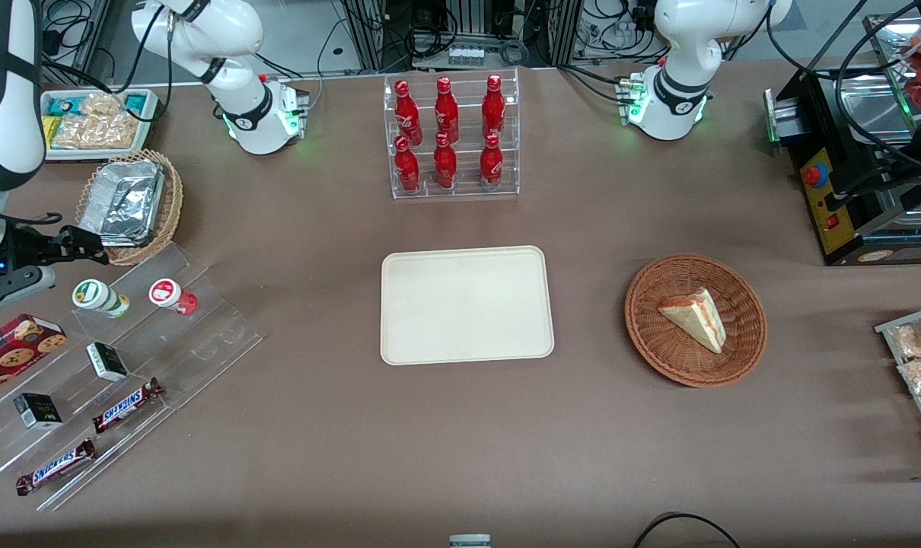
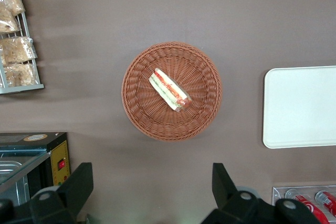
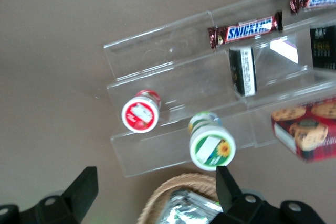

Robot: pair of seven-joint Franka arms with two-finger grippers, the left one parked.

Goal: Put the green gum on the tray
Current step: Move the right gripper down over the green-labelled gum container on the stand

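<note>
The green gum [image 1: 99, 297] is a small white bottle with a green-and-white lid. It stands on the top step of a clear acrylic stand [image 1: 202, 335], beside a red-lidded bottle [image 1: 171, 295]. It also shows in the right wrist view [image 3: 211, 147], close to one fingertip [image 3: 226, 182]. My gripper [image 1: 87, 245] hangs open and empty above the rim of the wicker basket, a little farther from the front camera than the green gum. In the right wrist view the gripper [image 3: 156, 190] has its jaws wide apart. The cream tray [image 1: 466, 304] lies bare mid-table, and also shows in the left wrist view [image 2: 299, 106].
The stand also holds Snickers bars [image 1: 125, 405], small black boxes [image 1: 106, 361] and a cookie box [image 1: 15, 346]. A wicker basket with a foil tray [image 1: 125, 199] sits under the gripper. A rack of red bottles [image 1: 449, 137] and a sandwich basket [image 1: 695, 320] stand farther along the table.
</note>
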